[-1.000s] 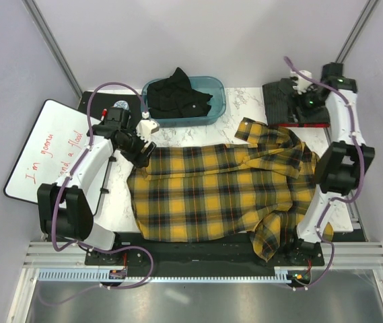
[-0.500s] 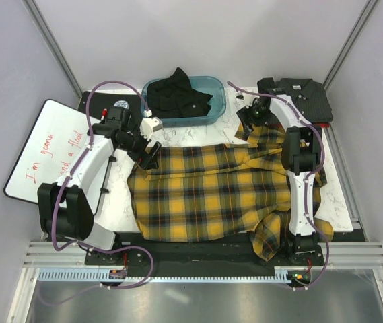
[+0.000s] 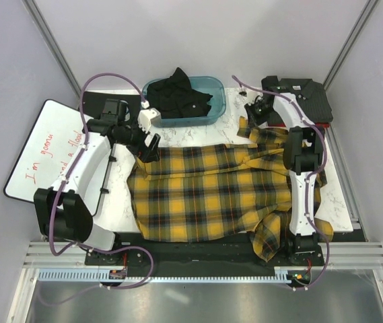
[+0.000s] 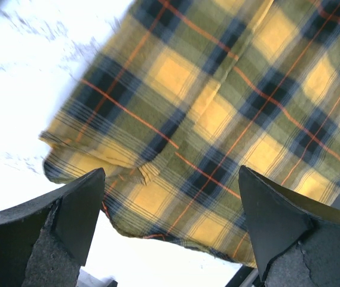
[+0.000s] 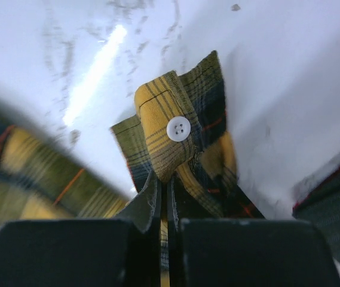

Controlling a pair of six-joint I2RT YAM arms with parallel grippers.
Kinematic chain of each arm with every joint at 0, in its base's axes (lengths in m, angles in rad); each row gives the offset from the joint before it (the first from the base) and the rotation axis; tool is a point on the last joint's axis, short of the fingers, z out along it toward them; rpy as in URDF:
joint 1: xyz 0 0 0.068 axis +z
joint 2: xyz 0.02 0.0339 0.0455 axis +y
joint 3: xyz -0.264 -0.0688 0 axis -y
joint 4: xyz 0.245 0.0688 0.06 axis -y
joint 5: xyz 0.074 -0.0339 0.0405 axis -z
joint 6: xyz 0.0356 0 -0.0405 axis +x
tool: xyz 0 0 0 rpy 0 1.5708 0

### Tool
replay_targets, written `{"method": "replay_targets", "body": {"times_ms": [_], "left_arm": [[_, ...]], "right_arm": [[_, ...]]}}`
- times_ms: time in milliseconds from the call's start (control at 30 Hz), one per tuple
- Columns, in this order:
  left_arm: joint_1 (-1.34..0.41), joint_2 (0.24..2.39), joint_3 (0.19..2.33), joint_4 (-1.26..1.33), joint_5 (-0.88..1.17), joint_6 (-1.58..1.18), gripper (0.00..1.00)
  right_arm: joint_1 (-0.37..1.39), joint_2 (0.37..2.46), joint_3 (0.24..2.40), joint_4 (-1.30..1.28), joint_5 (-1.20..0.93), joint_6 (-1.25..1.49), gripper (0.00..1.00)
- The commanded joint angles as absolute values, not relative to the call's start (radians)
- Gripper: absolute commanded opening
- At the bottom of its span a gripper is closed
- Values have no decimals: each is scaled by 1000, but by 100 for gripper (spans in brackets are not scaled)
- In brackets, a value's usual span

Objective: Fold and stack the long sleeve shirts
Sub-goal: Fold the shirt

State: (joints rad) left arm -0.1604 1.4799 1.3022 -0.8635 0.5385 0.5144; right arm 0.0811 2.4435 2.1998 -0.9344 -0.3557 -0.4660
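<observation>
We pinch the plaid shirt's cuff in our right fingers; left fingers spread over its corner. Next, we'd fold that sleeve inward.

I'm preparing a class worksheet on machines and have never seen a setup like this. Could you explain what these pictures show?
Two robot arms are bolted to the near edge of a table. One picture looks down from above; the other two come from a camera on each wrist. A yellow plaid shirt lies spread on the table. A black shirt sits in a blue tub, and a dark shirt lies at the far right corner. The right hand pinches the plaid shirt's buttoned cuff. The left hand is open above the shirt's left edge, holding nothing.
</observation>
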Motion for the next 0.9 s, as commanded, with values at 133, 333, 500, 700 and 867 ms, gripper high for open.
{"method": "replay_targets", "body": {"times_ms": [133, 333, 500, 700, 867], "left_arm": [[-169, 1329, 1419, -841, 683, 449, 100], [-193, 1241, 1442, -827, 686, 440, 100], [-218, 1172, 1431, -816, 721, 463, 100], [-357, 1091, 1382, -802, 729, 509, 100], [-524, 1135, 1381, -726, 632, 346, 100]], "right_arm": [[58, 1864, 2085, -1048, -621, -419, 0], [60, 1531, 1841, -973, -641, -272, 0], [60, 1281, 1678, -878, -692, -180, 0], [63, 1065, 1400, -784, -635, -60, 3], [66, 895, 1214, -608, -715, 83, 12]]}}
